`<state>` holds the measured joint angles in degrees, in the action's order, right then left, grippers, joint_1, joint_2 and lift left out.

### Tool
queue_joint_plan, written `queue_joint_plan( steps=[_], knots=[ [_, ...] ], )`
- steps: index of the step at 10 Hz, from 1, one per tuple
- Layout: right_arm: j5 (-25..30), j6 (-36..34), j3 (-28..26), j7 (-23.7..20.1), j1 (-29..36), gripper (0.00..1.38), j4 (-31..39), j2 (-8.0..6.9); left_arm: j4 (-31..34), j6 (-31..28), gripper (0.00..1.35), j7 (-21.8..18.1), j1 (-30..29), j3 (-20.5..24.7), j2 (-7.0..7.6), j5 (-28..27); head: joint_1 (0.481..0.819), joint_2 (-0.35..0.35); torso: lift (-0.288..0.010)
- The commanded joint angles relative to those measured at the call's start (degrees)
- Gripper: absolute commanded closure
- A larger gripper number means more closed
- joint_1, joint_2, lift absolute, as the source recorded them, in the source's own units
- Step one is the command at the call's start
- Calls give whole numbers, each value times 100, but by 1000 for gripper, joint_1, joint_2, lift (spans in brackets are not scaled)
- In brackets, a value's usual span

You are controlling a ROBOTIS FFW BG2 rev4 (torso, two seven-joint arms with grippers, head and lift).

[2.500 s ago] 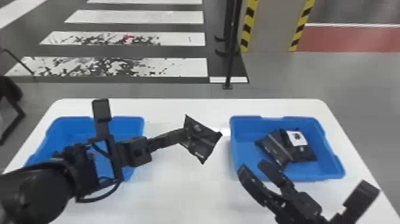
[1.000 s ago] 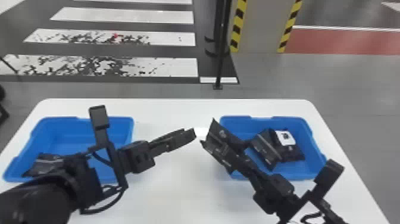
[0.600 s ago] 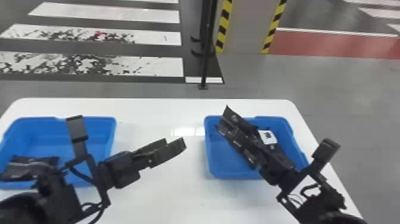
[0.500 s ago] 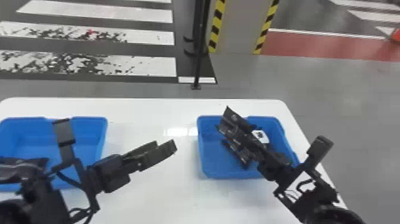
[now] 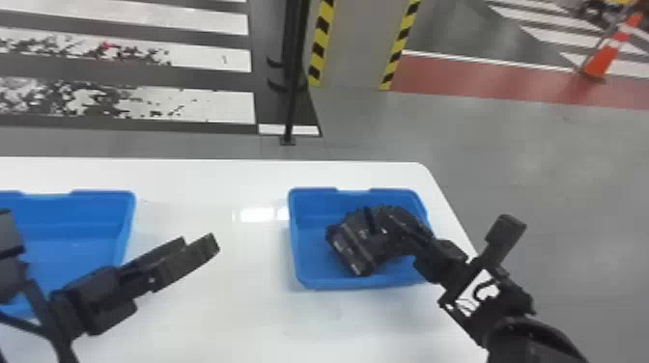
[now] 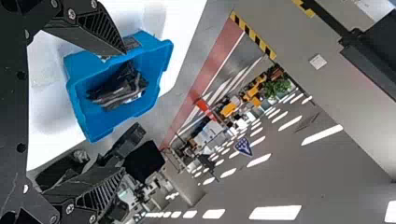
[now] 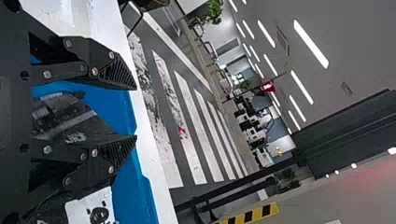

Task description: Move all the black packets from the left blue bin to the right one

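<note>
Packets (image 7: 70, 119) in right bin (image 5: 338, 284).
Right gripper (image 7: 136, 112) has swung over it, fingers spread (left gripper (image 6: 124, 111) spread too); that transfer looks done.

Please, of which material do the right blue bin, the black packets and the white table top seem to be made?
Right blue bin: likely moulded plastic, satin; even colour, rounded corners.
Black packets: probably plastic film, somewhat shiny; folds, pale highlights.
White table top: glossy, perhaps laminate; it reflects light.
</note>
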<state>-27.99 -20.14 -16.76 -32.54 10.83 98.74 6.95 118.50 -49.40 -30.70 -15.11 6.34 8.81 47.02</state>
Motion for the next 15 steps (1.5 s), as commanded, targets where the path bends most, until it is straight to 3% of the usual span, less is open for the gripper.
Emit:
queue_joint_plan(
  steps=[1,3,5,7,10,13,15],
  knots=[
    [46,228,-15,2,211,73,187,-62,124,4,165,12,-148,257,7,-29,695,-239,-121],
    [480,1072,156,2,830,105,694,-238,166,-24,165,12,-148,577,33,-292,695,-211,-121],
    [925,1916,328,186,1490,110,1256,-510,166,-136,167,56,-92,1000,95,-600,695,-150,-121],
    [1063,2155,419,336,2053,110,1692,-700,166,-432,167,82,105,1571,95,-1286,695,-91,-121],
    [1257,2211,511,477,2911,111,2212,-700,124,-1051,167,126,668,2325,323,-2417,695,76,-121],
    [1257,2197,556,503,3220,111,2283,-700,-495,-1557,168,205,1357,2417,605,-2965,695,201,-121],
    [1200,2197,602,503,3178,111,2198,-700,-987,-2049,171,249,1849,2405,675,-3640,695,251,-121]
  ],
)
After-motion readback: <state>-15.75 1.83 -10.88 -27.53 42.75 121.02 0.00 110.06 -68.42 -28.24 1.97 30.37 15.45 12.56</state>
